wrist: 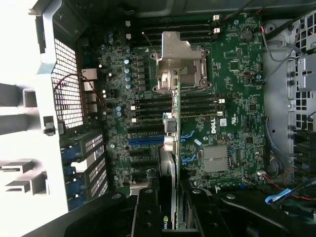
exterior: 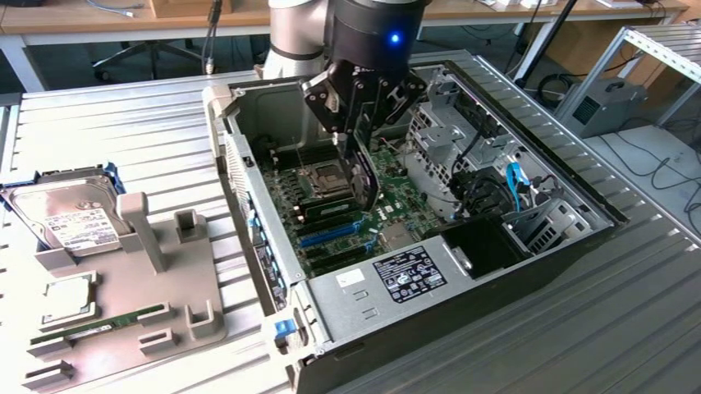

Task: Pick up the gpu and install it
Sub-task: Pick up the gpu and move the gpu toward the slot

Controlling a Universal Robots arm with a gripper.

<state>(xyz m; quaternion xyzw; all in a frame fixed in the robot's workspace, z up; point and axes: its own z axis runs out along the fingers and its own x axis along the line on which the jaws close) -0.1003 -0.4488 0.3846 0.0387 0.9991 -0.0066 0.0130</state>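
A: The graphics card (exterior: 367,179) is gripped on edge by the half-closed gripper (exterior: 359,134), inside the open computer case (exterior: 235,156).
B: Why is it held upright?
A: So its lower edge can be lined up with the slots (wrist: 148,140) on the motherboard (wrist: 237,89) below. Seating is judged not yet done; contact cannot be told.

black gpu (exterior: 365,176) with a green board edge, black tool (exterior: 359,131), dark green motherboard (exterior: 392,215) with bright blue slots (exterior: 328,235) inside the black case (exterior: 547,246), silver hard drive (exterior: 66,215) with a white label beside the case, pale grey holder (exterior: 121,328), ribbed silver counter (exterior: 121,123) lol
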